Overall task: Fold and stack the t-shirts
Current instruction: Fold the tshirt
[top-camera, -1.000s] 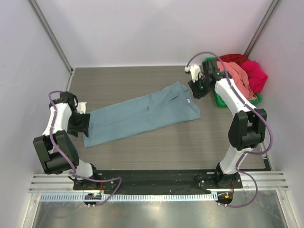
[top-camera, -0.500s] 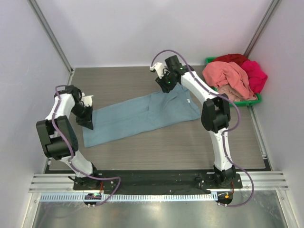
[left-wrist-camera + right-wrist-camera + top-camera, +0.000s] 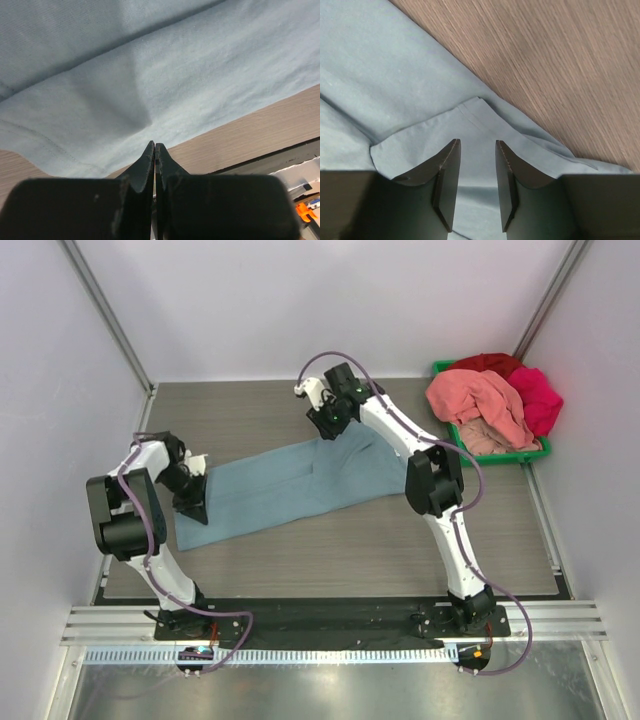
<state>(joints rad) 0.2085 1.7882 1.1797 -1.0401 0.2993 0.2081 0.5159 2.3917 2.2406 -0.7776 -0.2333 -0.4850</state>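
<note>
A dusty blue-grey t-shirt (image 3: 300, 480), folded into a long strip, lies slantwise across the table. My left gripper (image 3: 192, 505) is at the strip's left end. In the left wrist view it (image 3: 155, 145) is shut, its tips at the near hem of the cloth (image 3: 150, 65), and no fabric shows between the fingers. My right gripper (image 3: 328, 425) hovers at the strip's far edge. Its wrist view shows it (image 3: 477, 145) open above a sleeve hem of the shirt (image 3: 470, 107). Salmon-pink (image 3: 480, 400), magenta (image 3: 537, 395) and red (image 3: 490, 362) t-shirts are piled at the back right.
The piled shirts sit in a green bin (image 3: 500, 452) in the back right corner. Bare wood tabletop (image 3: 330, 550) lies between the blue-grey shirt and the arm bases. White walls close in the table on three sides.
My right arm swung left from the bin to the shirt's far edge. My left gripper shut and shifted slightly right along the shirt's left end.
</note>
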